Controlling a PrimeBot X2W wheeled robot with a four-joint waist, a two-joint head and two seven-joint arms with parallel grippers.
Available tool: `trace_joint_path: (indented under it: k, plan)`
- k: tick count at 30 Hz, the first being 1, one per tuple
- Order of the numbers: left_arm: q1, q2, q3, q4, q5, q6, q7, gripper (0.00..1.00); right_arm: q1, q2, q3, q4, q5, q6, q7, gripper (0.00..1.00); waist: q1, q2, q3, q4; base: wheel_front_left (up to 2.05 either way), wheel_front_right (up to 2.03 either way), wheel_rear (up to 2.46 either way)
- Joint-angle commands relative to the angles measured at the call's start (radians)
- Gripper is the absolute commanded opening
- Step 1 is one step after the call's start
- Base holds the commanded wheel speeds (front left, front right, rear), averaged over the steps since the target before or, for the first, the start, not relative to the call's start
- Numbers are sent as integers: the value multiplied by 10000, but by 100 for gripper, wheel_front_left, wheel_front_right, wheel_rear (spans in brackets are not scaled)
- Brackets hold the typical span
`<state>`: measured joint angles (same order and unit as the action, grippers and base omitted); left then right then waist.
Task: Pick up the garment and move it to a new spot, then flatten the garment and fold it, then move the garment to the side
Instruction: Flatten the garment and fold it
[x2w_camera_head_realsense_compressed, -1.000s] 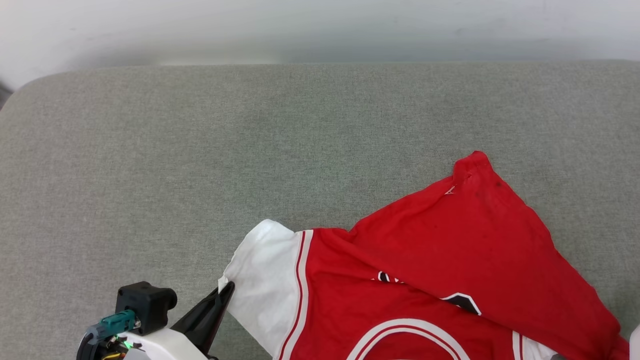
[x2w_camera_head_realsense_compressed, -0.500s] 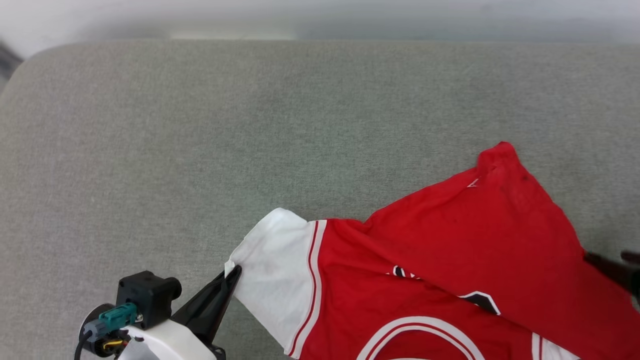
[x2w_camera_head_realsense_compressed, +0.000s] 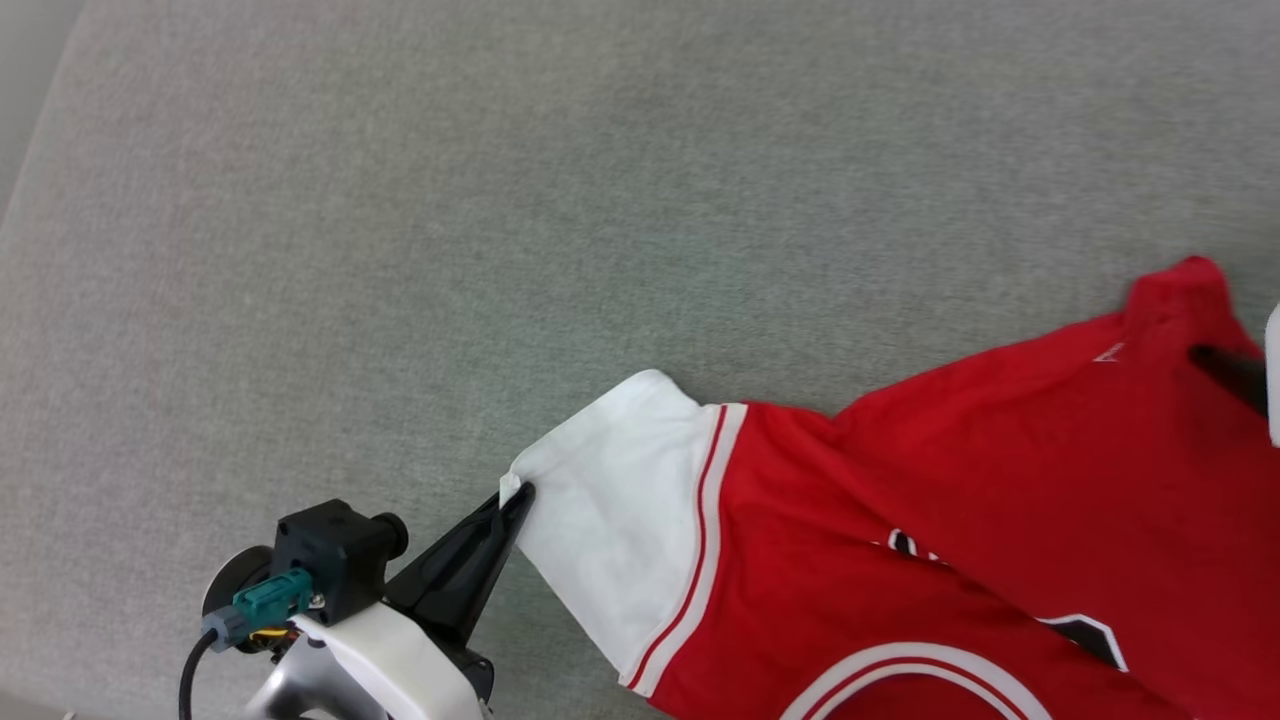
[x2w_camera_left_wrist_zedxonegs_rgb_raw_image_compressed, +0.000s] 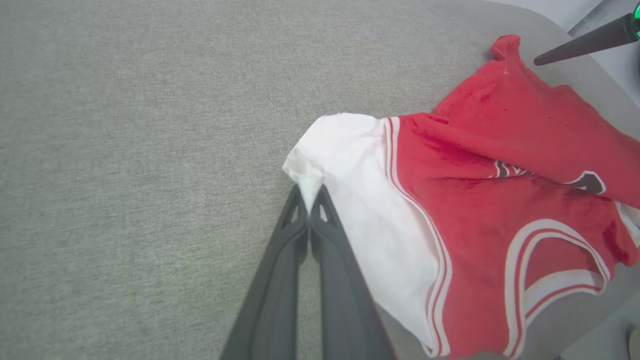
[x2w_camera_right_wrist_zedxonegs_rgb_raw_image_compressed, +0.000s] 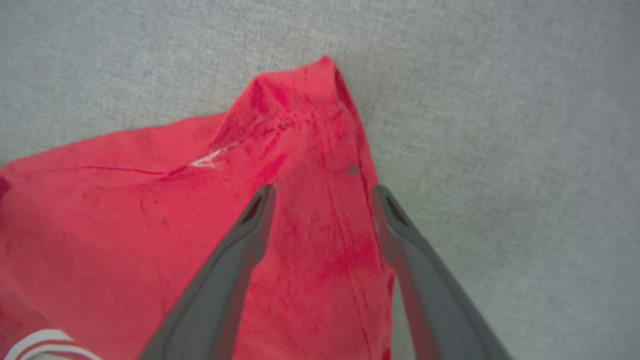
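Pinches the cuff corner of the white sleeve (x2w_camera_head_realsense_compressed: 620, 500) in the left pincer (x2w_camera_head_realsense_compressed: 517, 492), fingers (x2w_camera_left_wrist_zedxonegs_rgb_raw_image_compressed: 280, 280) pressed together, forearm (x2w_camera_head_realsense_compressed: 370, 670) low, slanting in from the near left; probably anchors that end for spreading. Leaves the garment (x2w_camera_head_realsense_compressed: 950, 500) rumpled, doubled over itself, on the grey upholstered surface (x2w_camera_head_realsense_compressed: 400, 250). Farther off, holds the right pincer (x2w_camera_right_wrist_zedxonegs_rgb_raw_image_compressed: 324, 189) spread wide astride the red corner (x2w_camera_right_wrist_zedxonegs_rgb_raw_image_compressed: 320, 75), gripping nothing; seemingly ready to pull taut.

I count one garment (x2w_camera_head_realsense_compressed: 950, 520), a red jersey T-shirt, with one white sleeve (x2w_camera_head_realsense_compressed: 620, 500) showing. Under it there is one grey upholstered surface (x2w_camera_head_realsense_compressed: 500, 200). My grippers number two, the left gripper (x2w_camera_head_realsense_compressed: 515, 495) and the right gripper (x2w_camera_right_wrist_zedxonegs_rgb_raw_image_compressed: 323, 189), each with two dark fingers (x2w_camera_right_wrist_zedxonegs_rgb_raw_image_compressed: 235, 260). My left wrist carries one teal connector (x2w_camera_head_realsense_compressed: 265, 600) and one black cable (x2w_camera_head_realsense_compressed: 188, 670).
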<state>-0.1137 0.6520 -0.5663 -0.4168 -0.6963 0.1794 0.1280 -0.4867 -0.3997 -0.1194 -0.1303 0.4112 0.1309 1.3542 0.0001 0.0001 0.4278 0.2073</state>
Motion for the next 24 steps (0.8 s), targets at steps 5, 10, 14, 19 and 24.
trace_joint_path:
  k: [5, 10, 14, 19, 24]
  plan:
    - [-391, -216, -106, 198, 133, -174, -143, 0, -684, -611, 451, 823, -515, -4, -344, 100, -1, -1, 744, 757, 0, 0, 0]
    - [-604, -388, -254, 439, 148, -349, -258, 0, -651, -771, 798, 1648, -658, -4, -254, 100, -1, -1, 928, 1044, 0, 0, 0]
    - [-651, -481, -320, 583, 136, -450, -338, 0, -414, -699, 931, 2070, -698, -4, -281, 100, -1, -1, 1014, 1196, 0, 0, 0]
    - [-772, -524, -364, 747, 113, -552, -372, 0, -134, -750, 1058, 2484, -787, -4, -247, 7, -1, -1, 1032, 1314, 0, 0, 0]
    - [-694, -443, -320, 841, 91, -500, -401, 0, -106, -666, 993, 2697, -602, -4, -522, 0, -1, -1, 745, 1187, 0, 0, 0]
